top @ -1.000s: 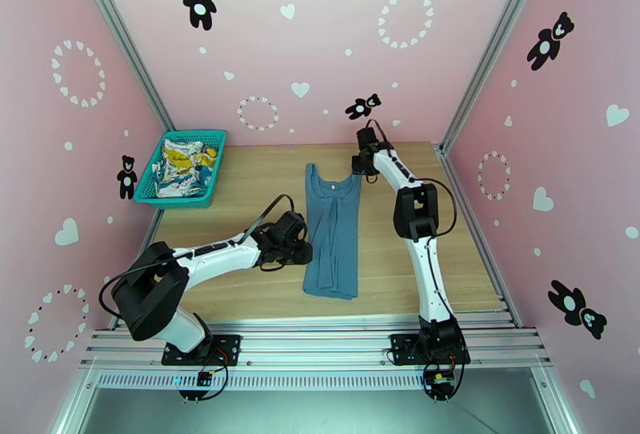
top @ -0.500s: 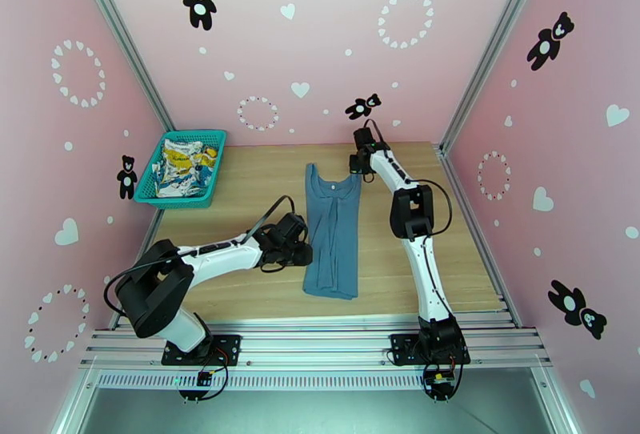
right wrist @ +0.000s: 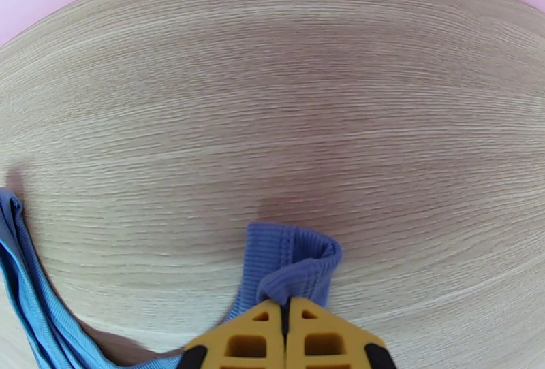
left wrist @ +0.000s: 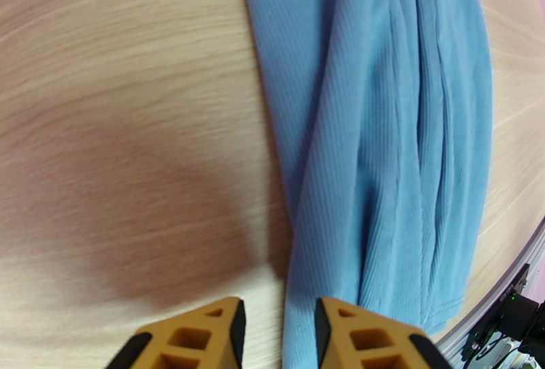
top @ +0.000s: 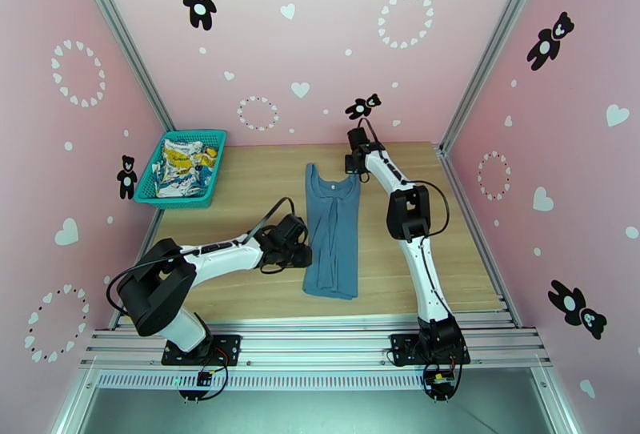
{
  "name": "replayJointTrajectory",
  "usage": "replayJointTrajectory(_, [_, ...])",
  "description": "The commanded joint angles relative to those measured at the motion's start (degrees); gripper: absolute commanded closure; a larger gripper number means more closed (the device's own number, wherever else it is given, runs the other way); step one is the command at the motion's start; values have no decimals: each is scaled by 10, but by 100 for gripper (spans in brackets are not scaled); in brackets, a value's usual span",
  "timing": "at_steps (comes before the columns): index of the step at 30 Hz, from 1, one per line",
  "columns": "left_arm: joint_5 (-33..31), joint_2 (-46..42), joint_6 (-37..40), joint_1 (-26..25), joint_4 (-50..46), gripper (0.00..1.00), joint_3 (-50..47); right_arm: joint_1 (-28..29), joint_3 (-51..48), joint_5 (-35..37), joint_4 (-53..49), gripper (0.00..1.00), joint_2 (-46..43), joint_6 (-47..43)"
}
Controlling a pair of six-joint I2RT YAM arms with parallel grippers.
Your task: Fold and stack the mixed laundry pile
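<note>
Ribbed dusty-blue tank top lies flat, long and narrow, on the wood-grain table; right gripper pinched tight on its looped far strap, left gripper slightly parted at its left edge; crumpled printed white cloth sits in far-left teal mesh basket.

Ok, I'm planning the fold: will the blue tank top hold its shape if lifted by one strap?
Probably not: its strap curls limply over the shut right pincer, so likely floppy. The ribbed tank top lies in soft creases, probably light and saggy.
</note>
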Motion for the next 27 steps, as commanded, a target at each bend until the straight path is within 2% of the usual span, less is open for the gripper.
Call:
replayJointTrajectory(1, [8,0,4,2,8,65,-7,7,19,13,-11,100,-27,-5])
replayJointTrajectory(14, [14,-2,3,2,12,65,-10,20,23,50,-7,100,-42,-11])
replayJointTrajectory(27, [18,-2,3,3,14,65,-14,32,41,33,-11,98,-4,3])
